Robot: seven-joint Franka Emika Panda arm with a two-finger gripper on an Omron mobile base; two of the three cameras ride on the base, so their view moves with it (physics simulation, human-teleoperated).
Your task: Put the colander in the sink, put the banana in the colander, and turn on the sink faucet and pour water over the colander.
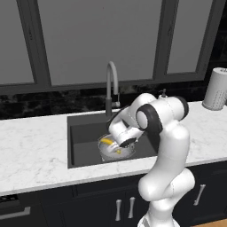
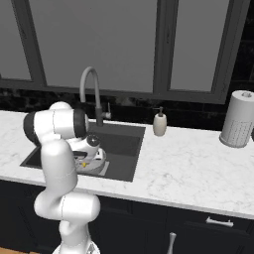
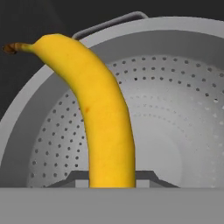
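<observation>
The silver colander [image 1: 105, 153] sits on the floor of the dark sink [image 1: 84, 133], below the gooseneck faucet [image 1: 111, 75]. My gripper [image 1: 117, 148] reaches down into the colander's bowl. In the hand view the yellow banana [image 3: 105, 118] rises from between my fingertips, with its stem at the upper left, against the perforated colander [image 3: 175, 122]. The gripper [image 3: 112, 180] is shut on the banana's lower end. A sliver of the banana [image 1: 107, 142] shows beside the hand. From the right, my arm hides most of the colander [image 2: 97, 166] in the sink [image 2: 124, 144]. No water runs from the faucet [image 2: 89, 79].
A soap dispenser [image 2: 159, 123] stands on the white marble counter right of the sink. A tall white dotted cylinder [image 2: 238, 119] stands at the far right, near the dark backsplash. Dark cabinet doors with handles run below the counter's front edge.
</observation>
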